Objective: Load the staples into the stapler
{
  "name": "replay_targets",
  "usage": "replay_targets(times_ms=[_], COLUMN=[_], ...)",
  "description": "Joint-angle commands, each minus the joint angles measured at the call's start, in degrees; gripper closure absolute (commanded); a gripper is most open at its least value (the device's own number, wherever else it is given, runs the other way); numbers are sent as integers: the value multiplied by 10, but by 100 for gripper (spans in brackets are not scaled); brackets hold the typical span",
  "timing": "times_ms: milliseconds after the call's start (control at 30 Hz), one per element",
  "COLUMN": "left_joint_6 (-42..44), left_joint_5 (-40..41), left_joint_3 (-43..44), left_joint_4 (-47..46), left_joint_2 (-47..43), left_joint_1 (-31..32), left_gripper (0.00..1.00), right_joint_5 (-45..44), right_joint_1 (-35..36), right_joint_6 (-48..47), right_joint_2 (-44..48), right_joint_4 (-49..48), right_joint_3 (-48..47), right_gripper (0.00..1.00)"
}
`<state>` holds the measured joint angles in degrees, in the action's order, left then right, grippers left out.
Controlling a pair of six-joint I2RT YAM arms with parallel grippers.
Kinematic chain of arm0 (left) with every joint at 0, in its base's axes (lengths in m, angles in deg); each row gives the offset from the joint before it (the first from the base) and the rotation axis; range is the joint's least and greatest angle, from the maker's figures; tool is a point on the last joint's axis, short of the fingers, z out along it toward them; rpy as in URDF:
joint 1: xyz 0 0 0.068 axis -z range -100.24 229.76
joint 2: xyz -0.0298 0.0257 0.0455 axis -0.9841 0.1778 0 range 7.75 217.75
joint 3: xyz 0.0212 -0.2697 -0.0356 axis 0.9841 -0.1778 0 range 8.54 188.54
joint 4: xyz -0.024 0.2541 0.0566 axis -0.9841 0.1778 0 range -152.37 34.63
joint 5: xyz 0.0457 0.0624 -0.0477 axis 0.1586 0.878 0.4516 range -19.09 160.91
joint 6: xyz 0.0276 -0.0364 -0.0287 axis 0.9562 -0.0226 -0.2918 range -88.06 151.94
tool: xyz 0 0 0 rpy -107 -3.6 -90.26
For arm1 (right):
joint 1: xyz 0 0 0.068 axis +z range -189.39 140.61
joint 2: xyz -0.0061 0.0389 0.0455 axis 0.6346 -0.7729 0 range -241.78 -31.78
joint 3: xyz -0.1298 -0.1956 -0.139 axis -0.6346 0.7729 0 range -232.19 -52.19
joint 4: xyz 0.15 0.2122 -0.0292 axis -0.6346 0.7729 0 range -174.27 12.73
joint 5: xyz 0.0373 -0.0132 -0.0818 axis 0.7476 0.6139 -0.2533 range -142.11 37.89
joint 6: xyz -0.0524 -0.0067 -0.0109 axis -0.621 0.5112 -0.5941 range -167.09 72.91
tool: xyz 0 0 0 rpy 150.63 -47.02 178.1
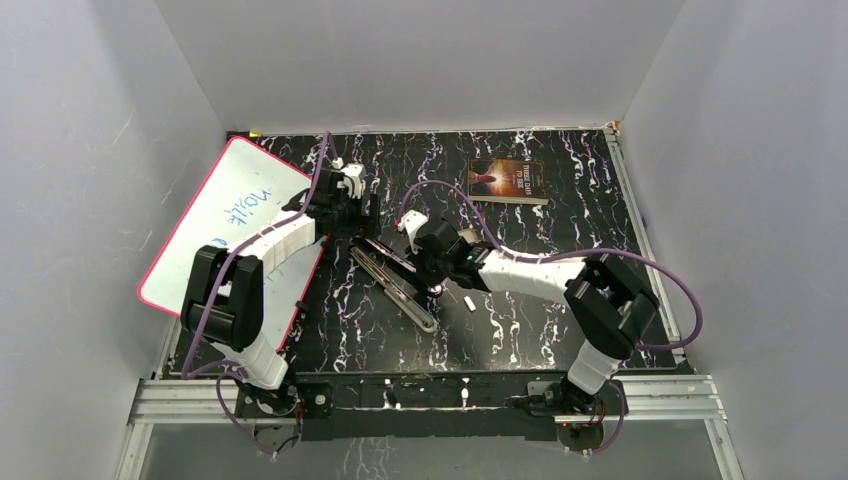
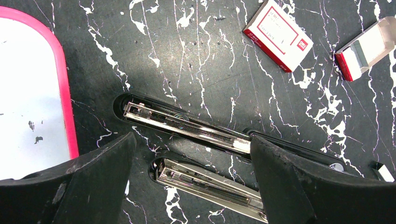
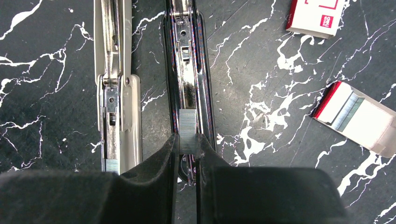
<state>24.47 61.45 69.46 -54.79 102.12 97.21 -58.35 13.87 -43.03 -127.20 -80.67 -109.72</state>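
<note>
Desk (image 1: 500,340), black with white veins, is walled on three sides, with bare room right of centre and along the near edge. Whiteboard (image 1: 230,220) overhangs the left edge, tilted against the wall. Left arm (image 1: 270,240) hangs above the stapler (image 2: 187,127), jaws released wide either side of it, not touching. Right arm (image 1: 530,272) reaches in from the right. Book (image 1: 508,181) lies by the far edge. Just right of the stapler lie a closed box (image 3: 314,16) and an open box (image 3: 357,116). Right jaws grasp the staples (image 3: 188,130) over the stapler's open channel; whether they are seated I cannot tell.
</note>
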Motion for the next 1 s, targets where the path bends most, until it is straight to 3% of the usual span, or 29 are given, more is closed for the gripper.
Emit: replay_targets(times_ms=[0, 967], left_joint_6=[6, 6], left_joint_5=[1, 1], left_joint_3=[21, 21], left_joint_4=[7, 7], left_joint_2=[-9, -10], left_joint_1=[-2, -2], left_gripper=[9, 9], right_joint_5=[-4, -16], right_joint_1=[-3, -3], right_joint_6=[-6, -6], right_joint_2=[-6, 17], right_joint_4=[3, -11], right_joint_3=[-24, -14], right_gripper=[100, 100])
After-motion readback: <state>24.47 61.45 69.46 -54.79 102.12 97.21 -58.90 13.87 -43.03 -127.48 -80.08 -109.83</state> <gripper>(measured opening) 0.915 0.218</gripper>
